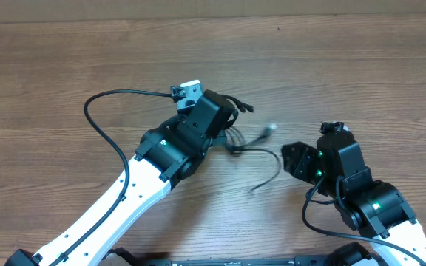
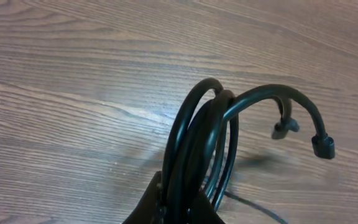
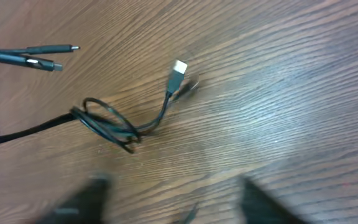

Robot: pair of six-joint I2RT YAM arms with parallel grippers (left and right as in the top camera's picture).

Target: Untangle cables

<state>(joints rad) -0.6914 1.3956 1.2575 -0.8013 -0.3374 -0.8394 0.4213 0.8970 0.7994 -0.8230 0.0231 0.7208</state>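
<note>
left fingers (image 2: 145, 211): closed on looped cables (image 2: 194, 143) | plug ends (image 2: 322, 147): sticking out right | right fingers (image 3: 263, 200): open, empty, above surface (image 3: 291, 93)

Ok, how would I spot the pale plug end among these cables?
On the brown wooden table, look between the two robot arms. Beside the black cable bundle gripped in the left hand, one thin cord ends in a pale, flat rectangular plug; the other plugs are darker and slimmer.

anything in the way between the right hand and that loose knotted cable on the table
Yes. A thin dark cord lies between the open right hand and the knotted cable, whose light plug lies just beyond the knot.
</note>
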